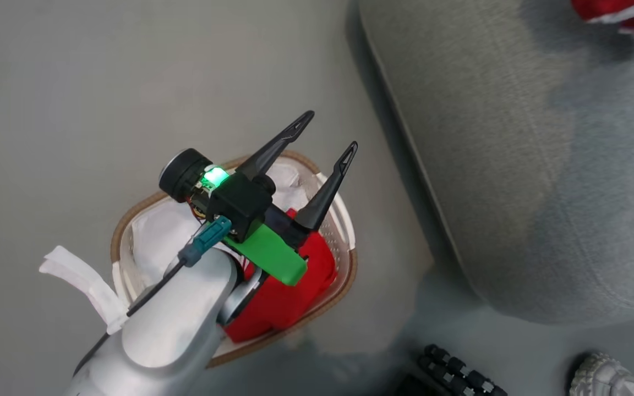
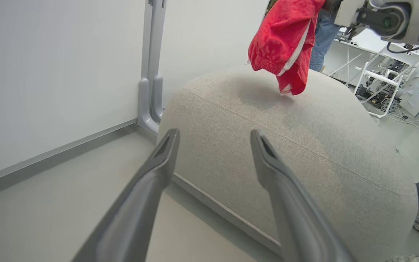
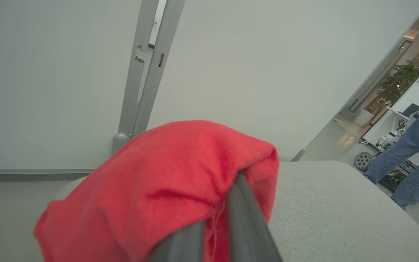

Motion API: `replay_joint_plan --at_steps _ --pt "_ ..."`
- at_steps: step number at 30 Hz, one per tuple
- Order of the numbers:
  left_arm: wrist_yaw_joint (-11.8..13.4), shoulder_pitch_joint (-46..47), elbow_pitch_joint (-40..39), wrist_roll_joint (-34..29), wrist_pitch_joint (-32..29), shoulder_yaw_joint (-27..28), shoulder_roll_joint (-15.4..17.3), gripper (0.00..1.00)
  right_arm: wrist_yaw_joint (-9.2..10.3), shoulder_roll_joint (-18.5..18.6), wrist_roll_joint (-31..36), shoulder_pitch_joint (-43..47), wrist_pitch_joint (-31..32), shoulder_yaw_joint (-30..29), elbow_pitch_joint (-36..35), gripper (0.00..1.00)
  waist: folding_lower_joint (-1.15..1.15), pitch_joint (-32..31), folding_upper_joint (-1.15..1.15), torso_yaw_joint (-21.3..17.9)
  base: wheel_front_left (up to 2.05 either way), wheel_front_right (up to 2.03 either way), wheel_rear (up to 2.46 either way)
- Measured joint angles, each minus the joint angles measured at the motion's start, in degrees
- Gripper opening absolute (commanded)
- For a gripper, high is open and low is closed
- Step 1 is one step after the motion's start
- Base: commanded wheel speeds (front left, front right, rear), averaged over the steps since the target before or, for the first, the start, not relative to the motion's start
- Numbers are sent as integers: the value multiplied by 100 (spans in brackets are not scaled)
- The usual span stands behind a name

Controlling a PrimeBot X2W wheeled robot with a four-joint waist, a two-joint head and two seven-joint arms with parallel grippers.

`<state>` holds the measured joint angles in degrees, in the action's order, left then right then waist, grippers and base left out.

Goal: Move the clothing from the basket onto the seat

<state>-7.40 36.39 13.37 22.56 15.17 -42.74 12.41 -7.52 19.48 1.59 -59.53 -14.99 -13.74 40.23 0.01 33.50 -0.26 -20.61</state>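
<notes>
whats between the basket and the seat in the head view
Just a strip of bare grey floor, partly in shadow, lies between the basket and the seat. The head view shows nothing on it.

Fuzzy soft cloth: clothing [image 3: 166,182]; matt woven fabric: seat [image 2: 304,145]; perforated plastic, woven rim: basket [image 1: 343,239]; smooth matt floor [image 1: 75,110].

red clothing [image 2: 282,43] hangs over seat [image 2: 304,153]
</notes>
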Motion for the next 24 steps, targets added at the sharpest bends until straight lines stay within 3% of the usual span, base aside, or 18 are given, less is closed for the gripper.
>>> replay_joint_plan --at_steps 6,12,14,15,20,24 --pt "0 34 -57 -1 0 63 121 100 0 74 543 -353 0 -1145 469 0 0 620 0 394 0 0 0" --pt "0 -25 -23 -2 0 187 153 100 0 -30 1194 -57 0 -2287 689 0 0 938 0 775 0 0 0" --pt "0 -78 10 -1 0 224 147 100 0 -104 1288 117 0 -2571 723 50 0 967 0 875 0 0 0" --pt "0 -91 34 -2 0 257 143 100 0 -125 1351 192 0 -2679 722 100 0 964 0 918 0 0 0" --pt "0 -184 140 -40 0 508 79 100 0 -183 1252 694 -1 -2908 573 100 0 768 0 1004 0 0 0" --pt "0 -379 269 -58 0 766 22 100 0 -208 945 1234 -1 -2648 335 100 -1 493 0 1024 0 0 0"
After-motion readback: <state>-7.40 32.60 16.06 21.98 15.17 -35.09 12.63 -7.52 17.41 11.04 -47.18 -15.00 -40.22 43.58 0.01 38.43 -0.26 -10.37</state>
